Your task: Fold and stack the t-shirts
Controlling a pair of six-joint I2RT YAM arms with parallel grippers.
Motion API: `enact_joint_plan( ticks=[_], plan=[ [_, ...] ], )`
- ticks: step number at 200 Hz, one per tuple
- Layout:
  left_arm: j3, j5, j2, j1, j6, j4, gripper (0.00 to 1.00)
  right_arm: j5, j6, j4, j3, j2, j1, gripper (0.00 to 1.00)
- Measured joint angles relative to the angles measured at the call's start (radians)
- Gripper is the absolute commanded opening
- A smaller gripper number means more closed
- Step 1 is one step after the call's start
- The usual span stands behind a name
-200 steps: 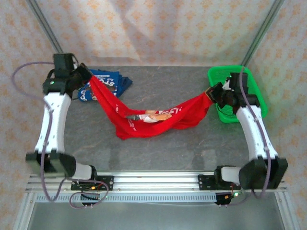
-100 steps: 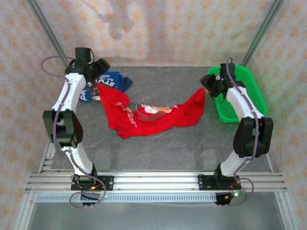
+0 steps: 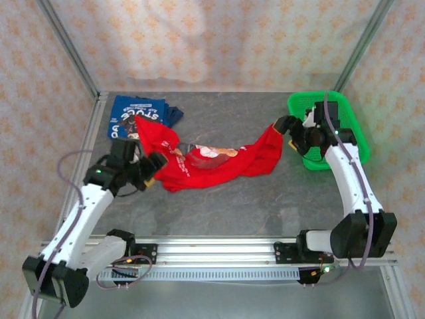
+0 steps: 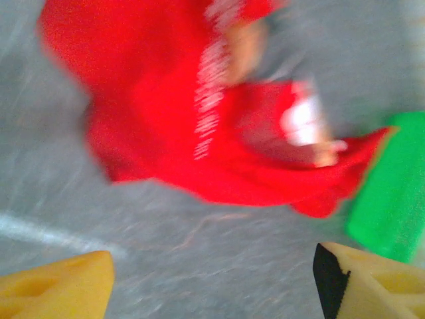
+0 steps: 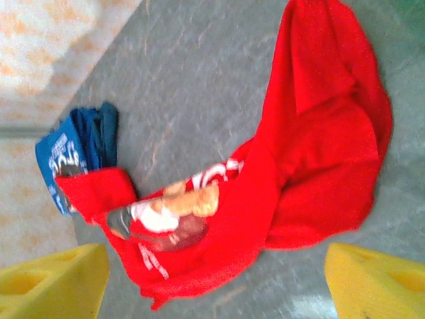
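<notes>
Left gripper (image 3: 153, 171) and right gripper (image 3: 279, 124) gaping empty, we are targeting the red t-shirt (image 3: 232, 167) at its nine and three o'clock corners to flatten it.

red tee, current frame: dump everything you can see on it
The red tee is soft cloth, unfolded and crumpled in a curved band across the table. A teddy-bear print and white lettering show mid-body, creased. Its far-left corner lies over the blue tee. Its right end bunches up near the basket; contact is unclear. The left gripper and right gripper are both open, and neither holds it.
</notes>
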Motion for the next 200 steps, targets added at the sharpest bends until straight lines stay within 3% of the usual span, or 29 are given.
enact_joint_plan(
  ticks=[22,55,139,161,187,200],
  plan=[
    [-0.151,0.000,0.003,-0.054,-0.123,0.032,0.65,-0.024,-0.026,-0.024,-0.040,0.002,0.008,0.86],
    [-0.200,-0.004,0.072,-0.129,-0.244,0.170,0.56,-0.033,-0.054,-0.041,-0.080,0.043,0.016,0.86],
    [-0.264,-0.079,0.232,-0.135,-0.356,0.395,0.45,-0.010,-0.080,-0.046,-0.082,0.068,0.018,0.86],
    [-0.266,-0.095,0.288,-0.135,-0.373,0.468,0.30,0.011,-0.071,-0.032,-0.096,0.084,0.015,0.86],
    [-0.268,-0.125,0.341,-0.135,-0.376,0.531,0.00,0.027,-0.036,0.016,-0.161,0.099,0.011,0.83],
    [-0.267,-0.134,0.350,-0.135,-0.371,0.539,0.00,0.031,-0.026,0.033,-0.177,0.123,0.009,0.81]
  ],
)
